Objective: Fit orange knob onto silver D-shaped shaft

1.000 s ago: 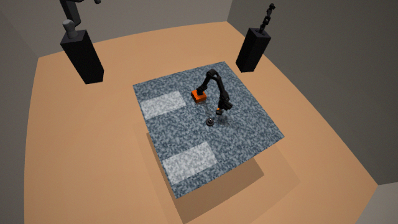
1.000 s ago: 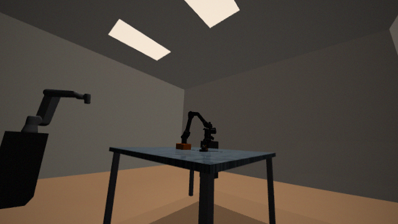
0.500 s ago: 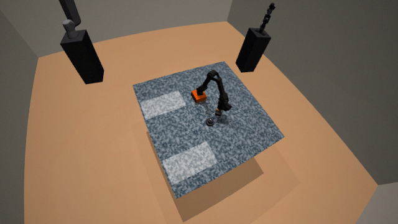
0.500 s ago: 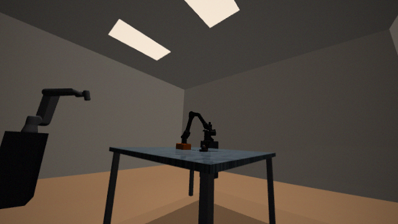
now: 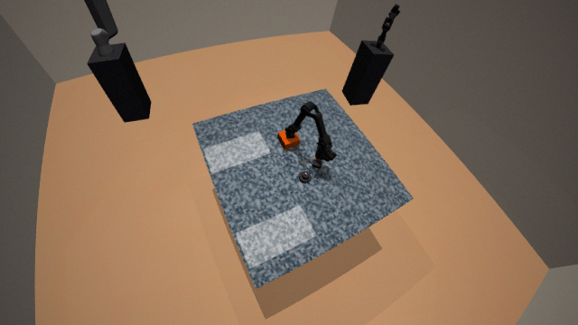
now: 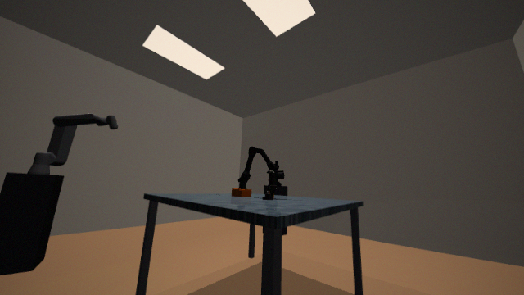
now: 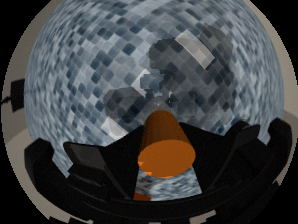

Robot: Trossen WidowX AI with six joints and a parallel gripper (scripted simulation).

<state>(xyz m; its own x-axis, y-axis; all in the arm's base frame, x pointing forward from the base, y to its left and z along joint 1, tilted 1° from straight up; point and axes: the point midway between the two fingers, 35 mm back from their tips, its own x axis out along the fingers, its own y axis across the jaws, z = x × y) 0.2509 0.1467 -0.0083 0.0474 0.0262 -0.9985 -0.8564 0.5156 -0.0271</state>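
The orange knob [image 7: 166, 158] is a tapered cylinder with its broad flat orange face toward the wrist camera. Only a sliver of the knob [image 5: 316, 159] shows in the top view. My gripper [image 7: 161, 127] [image 5: 318, 162] [image 6: 276, 190] is shut on the knob, one black finger on each side, low over the table. The knob's underside and hole are hidden. The dark round pedestal [image 5: 305, 177] [image 6: 268, 198] with its small silver shaft stands just beside the gripper, toward the lower left in the top view. The shaft's flat side is too small to tell.
The arm's orange base [image 5: 289, 139] [image 6: 241, 192] stands behind the gripper on the mottled blue-grey table [image 5: 361, 181]. Two pale bright patches lie across the table top. Two other arms stand on black pillars [image 5: 119, 83] [image 5: 368, 74] away from the table.
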